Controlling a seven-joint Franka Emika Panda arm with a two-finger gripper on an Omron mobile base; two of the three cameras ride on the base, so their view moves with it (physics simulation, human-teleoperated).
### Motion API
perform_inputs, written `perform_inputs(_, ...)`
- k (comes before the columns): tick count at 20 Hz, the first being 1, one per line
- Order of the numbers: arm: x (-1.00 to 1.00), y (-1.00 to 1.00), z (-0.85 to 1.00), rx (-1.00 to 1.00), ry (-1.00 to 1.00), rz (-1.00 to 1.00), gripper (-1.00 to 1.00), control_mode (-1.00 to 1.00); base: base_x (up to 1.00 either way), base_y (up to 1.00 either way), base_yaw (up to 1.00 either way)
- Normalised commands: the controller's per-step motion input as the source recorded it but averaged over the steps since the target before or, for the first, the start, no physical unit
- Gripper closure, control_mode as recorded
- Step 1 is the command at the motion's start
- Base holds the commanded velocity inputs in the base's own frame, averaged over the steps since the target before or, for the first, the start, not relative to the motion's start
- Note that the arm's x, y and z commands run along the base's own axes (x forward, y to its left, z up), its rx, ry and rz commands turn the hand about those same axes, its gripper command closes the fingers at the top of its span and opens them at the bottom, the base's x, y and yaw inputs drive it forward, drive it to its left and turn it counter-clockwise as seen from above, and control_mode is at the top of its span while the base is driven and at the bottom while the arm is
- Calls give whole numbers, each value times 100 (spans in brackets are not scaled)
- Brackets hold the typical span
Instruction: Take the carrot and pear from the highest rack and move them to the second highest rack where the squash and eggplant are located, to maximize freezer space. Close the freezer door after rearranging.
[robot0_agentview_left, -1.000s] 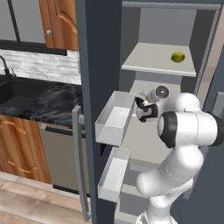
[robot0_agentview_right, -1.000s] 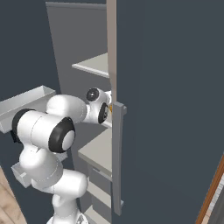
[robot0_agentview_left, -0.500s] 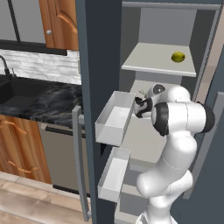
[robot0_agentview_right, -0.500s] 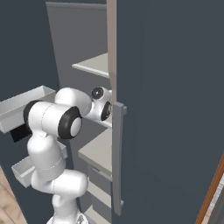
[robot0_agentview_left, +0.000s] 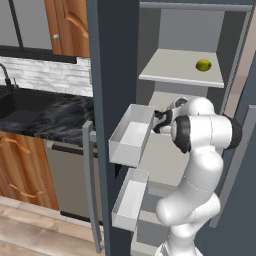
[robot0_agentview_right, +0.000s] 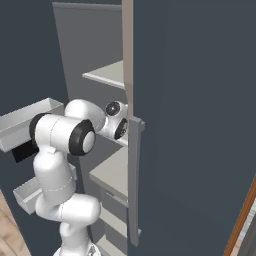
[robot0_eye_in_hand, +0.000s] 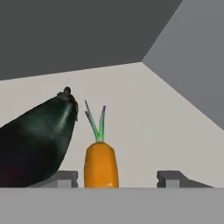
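The white arm (robot0_agentview_right: 65, 145) reaches into the freezer, its wrist (robot0_agentview_right: 116, 121) behind the open door's handle (robot0_agentview_right: 134, 180).

Just left of the hand, the eggplant (robot0_eye_in_hand: 37, 142) is cut off by the picture's left edge. Between the fingertips (robot0_eye_in_hand: 61, 178), the carrot (robot0_eye_in_hand: 101, 165) hides its lower end.

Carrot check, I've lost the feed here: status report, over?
End effector open, inside the second highest rack. Carrot between the fingertips, not gripped, eggplant right beside it. Pear on the highest rack.
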Motion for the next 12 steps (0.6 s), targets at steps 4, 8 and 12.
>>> perform_inputs(4, -37, 0, 8, 2, -6, 0, -100, -100, 0, 0, 0)
perform_inputs(8, -57, 8, 45, 12, -11, -5, -100, -100, 0, 0, 0)
perform_inputs(12, -48, 36, 59, 9, -1, -5, -100, -100, 0, 0, 0)
